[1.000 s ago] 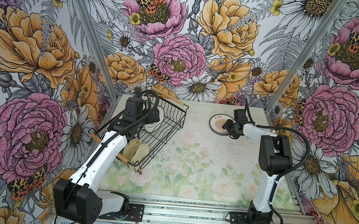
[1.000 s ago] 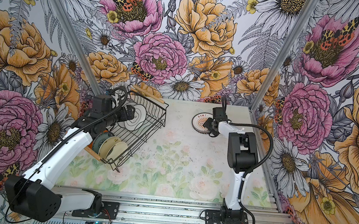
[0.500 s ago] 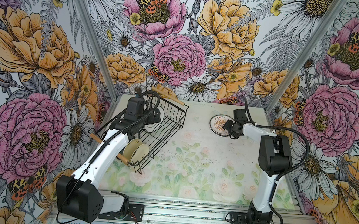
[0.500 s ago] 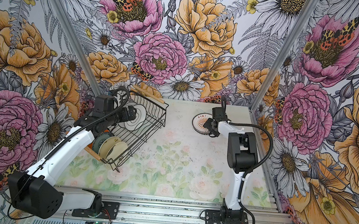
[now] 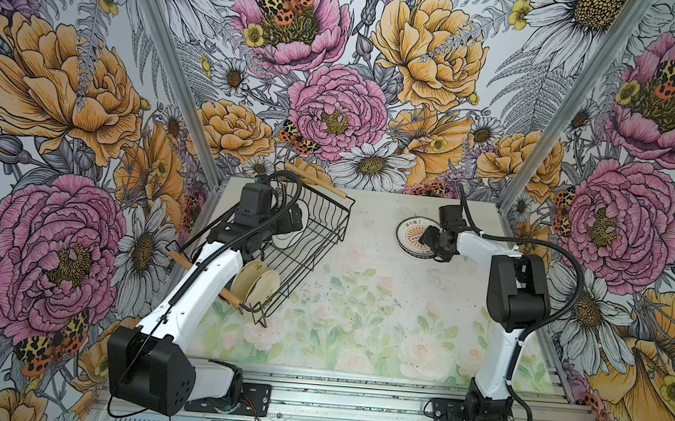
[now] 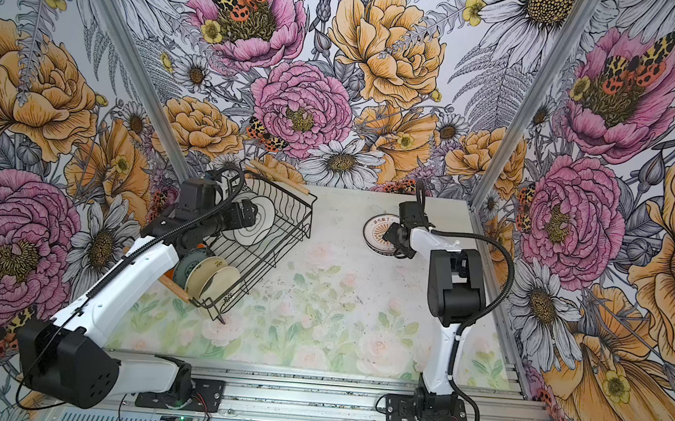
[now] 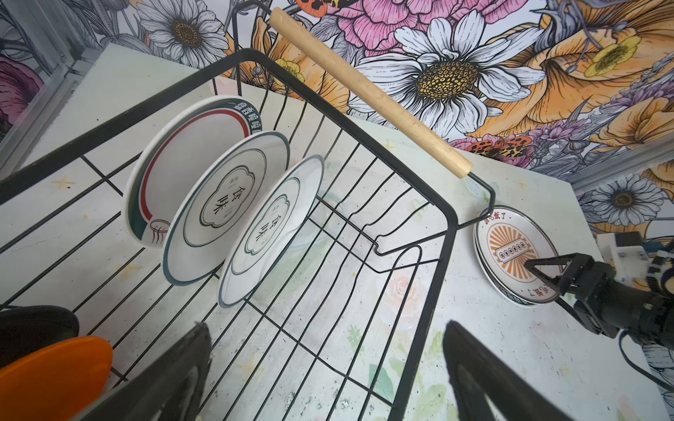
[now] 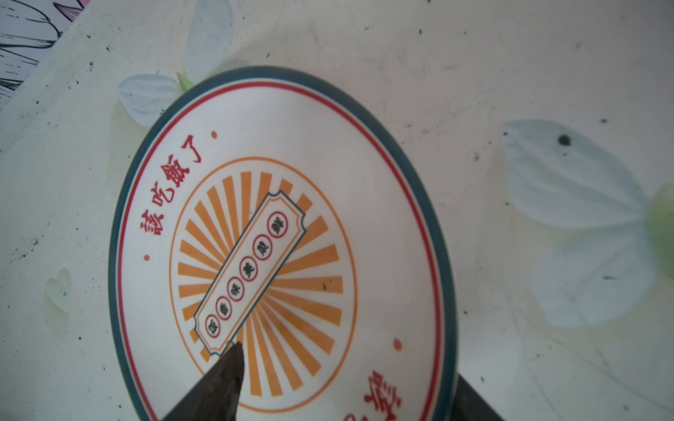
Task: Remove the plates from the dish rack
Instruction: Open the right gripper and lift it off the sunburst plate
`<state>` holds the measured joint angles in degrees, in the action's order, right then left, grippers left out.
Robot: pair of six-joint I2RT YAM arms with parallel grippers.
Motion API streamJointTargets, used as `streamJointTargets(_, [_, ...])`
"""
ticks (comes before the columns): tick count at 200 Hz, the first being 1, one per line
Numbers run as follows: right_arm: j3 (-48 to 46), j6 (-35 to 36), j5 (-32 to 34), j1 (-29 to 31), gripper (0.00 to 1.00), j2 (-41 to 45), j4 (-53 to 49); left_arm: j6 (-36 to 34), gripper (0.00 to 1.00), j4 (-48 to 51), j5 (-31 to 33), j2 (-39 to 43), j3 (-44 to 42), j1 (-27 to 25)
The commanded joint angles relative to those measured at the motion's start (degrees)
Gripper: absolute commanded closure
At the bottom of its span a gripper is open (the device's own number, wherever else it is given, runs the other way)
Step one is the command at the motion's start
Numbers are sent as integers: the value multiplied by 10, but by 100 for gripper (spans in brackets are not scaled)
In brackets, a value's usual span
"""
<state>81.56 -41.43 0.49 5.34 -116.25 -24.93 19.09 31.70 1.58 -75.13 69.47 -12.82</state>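
Observation:
The black wire dish rack [image 5: 330, 204] [image 6: 287, 192] [image 7: 452, 233] stands at the back left. Three white plates [image 7: 222, 207] stand upright in it, with an orange plate [image 7: 51, 371] and cream plates [image 5: 256, 283] [image 6: 213, 275] nearer the front. My left gripper [image 7: 324, 324] [image 6: 245, 216] hangs open above the rack on the white plates' side, holding nothing. A white plate with an orange sunburst [image 8: 291, 182] [image 5: 411, 230] [image 7: 507, 248] lies flat on the table at the back right. My right gripper [image 8: 346, 364] [image 5: 425, 238] straddles its near rim, jaws apart, one fingertip [image 8: 229, 353] over its face.
The rack's wooden handles [image 7: 368, 94] [image 5: 204, 279] stick out at its far and near ends. The floral walls close in behind and on both sides. The flowered table top [image 5: 361, 305] stretches between the rack and the right arm's base [image 5: 472, 415].
My right gripper's jaws have widened a little around the sunburst plate's rim. The left arm has shifted slightly over the rack.

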Motion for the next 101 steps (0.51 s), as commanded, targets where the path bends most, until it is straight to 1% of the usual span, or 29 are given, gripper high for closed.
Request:
streamJointTargets(1, [9, 6, 21, 2, 24, 20, -25, 2, 1, -2, -13, -4, 5, 8])
streamJointTargets(101, [8, 12, 48, 3, 23, 35, -40, 2, 1, -1, -15, -6, 4, 9])
